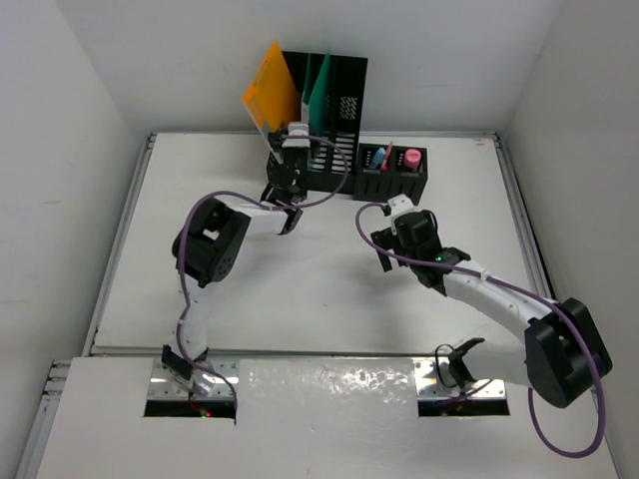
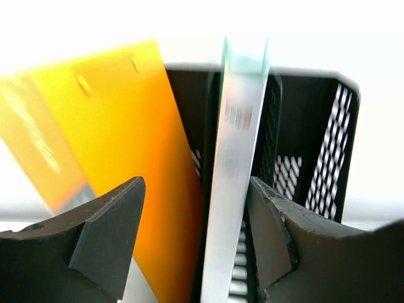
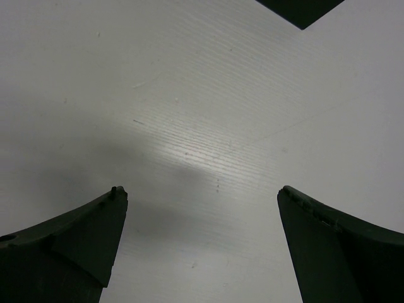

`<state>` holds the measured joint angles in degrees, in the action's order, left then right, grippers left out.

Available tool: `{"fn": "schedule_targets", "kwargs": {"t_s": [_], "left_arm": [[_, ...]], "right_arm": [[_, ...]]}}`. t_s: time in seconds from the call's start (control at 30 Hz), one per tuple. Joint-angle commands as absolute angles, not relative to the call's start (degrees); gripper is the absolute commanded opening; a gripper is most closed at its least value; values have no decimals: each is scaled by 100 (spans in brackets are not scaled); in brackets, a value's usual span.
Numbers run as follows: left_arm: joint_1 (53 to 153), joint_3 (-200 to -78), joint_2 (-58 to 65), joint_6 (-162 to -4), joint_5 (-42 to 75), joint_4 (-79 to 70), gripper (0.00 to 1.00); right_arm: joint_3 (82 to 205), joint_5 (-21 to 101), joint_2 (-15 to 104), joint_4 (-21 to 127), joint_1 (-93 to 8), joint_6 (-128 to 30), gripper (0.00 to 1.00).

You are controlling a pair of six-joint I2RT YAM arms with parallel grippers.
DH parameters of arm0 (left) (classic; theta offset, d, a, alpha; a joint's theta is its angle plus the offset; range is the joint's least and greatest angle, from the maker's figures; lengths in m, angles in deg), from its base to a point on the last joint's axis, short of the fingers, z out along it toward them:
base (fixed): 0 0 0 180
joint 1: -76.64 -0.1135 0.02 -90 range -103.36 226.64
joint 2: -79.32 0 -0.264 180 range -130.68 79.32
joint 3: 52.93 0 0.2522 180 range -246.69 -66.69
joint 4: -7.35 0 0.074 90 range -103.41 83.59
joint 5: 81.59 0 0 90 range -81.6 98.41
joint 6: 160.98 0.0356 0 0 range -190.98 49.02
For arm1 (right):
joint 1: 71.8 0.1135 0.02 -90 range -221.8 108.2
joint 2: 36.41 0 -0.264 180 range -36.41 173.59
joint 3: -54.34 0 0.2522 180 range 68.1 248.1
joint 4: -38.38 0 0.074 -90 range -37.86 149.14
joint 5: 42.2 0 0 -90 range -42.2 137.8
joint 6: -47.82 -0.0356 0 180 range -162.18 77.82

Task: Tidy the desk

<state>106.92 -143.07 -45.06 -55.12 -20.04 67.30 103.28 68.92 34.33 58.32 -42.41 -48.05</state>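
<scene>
The desk is a big white tabletop with thin rails. At its back stands a black slotted file holder with an orange folder and a teal folder upright in it. My left gripper is at the holder's front and is open. In the left wrist view its jaws straddle the pale, teal-topped folder edge and the orange folder without pressing on them. My right gripper hangs open over bare desk, holding nothing.
A low black pen holder with pens and a pink item stands right of the file holder. Its corner shows at the top of the right wrist view. White walls enclose the desk on three sides.
</scene>
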Motion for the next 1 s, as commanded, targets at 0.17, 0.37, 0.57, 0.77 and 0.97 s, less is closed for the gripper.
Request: {"fn": "schedule_targets", "kwargs": {"t_s": [0.17,0.37,0.57,0.77,0.97], "left_arm": [[10687,-13570,-2749,-4936,-2200,8948,63],[10687,-12902,-1703,-5032,-2437,8553,63],[10687,-12593,-674,-5286,-2403,7186,62],[10687,-12628,64,-6499,-1604,4398,68],[10661,-12874,57,-7432,-752,2762,54]], "right_arm": [[10616,6740,3267,5742,-4262,-4895,99],[10712,6705,3206,5724,-4244,-4948,99],[10870,6599,3205,5654,-4235,-4956,99],[11028,6556,3320,5628,-4218,-4913,99],[11239,6599,3469,5680,-4209,-4781,99]]}}
